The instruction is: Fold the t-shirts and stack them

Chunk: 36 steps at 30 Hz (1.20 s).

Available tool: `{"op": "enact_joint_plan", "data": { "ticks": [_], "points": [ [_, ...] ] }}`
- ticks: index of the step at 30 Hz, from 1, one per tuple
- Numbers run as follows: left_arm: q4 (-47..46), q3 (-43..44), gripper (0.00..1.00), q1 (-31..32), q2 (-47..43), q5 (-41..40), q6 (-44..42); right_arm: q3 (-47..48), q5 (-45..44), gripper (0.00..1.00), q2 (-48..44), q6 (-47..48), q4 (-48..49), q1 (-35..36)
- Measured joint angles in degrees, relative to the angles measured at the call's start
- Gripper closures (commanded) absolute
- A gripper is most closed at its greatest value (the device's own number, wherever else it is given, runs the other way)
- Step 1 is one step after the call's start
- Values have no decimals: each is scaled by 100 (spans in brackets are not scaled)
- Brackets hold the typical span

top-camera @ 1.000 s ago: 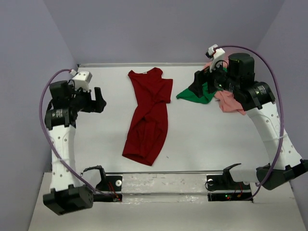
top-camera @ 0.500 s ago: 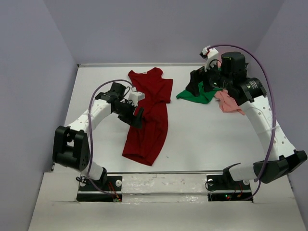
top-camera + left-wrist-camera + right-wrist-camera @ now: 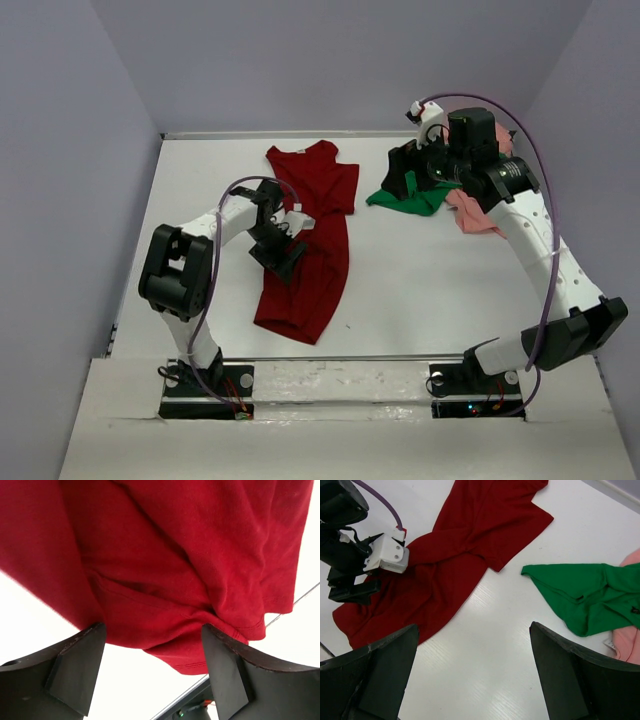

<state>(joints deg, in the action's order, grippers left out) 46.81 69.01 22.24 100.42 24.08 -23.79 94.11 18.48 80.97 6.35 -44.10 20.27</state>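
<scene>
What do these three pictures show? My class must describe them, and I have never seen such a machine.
Two robot arms stand at the near edge of a white table. One picture looks down from above; the other two come from cameras on each wrist. On the table lie a dark red t-shirt and, at the far right, a green t-shirt touching a pink t-shirt. The left gripper is open over the red shirt's edge; the right gripper is open near the green one. Nothing is held.
</scene>
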Motion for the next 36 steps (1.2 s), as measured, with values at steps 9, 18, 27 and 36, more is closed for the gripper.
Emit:
{"op": "enact_joint_plan", "data": {
  "ticks": [9, 18, 27, 36],
  "points": [
    [1014, 894, 7, 195, 291, -284, -326, -238, 7, 2, 192, 17, 164, 0],
    [1355, 730, 1, 879, -380, -636, -221, -402, 63, 2, 197, 33, 293, 0],
    [1429, 101, 1, 1399, -90, -765, -586, -446, 83, 2, 199, 96, 376, -2],
    [1325, -350, 2, 1478, 105, -1091, -826, -761, 90, 2, 205, 157, 514, -44]
  ]
}}
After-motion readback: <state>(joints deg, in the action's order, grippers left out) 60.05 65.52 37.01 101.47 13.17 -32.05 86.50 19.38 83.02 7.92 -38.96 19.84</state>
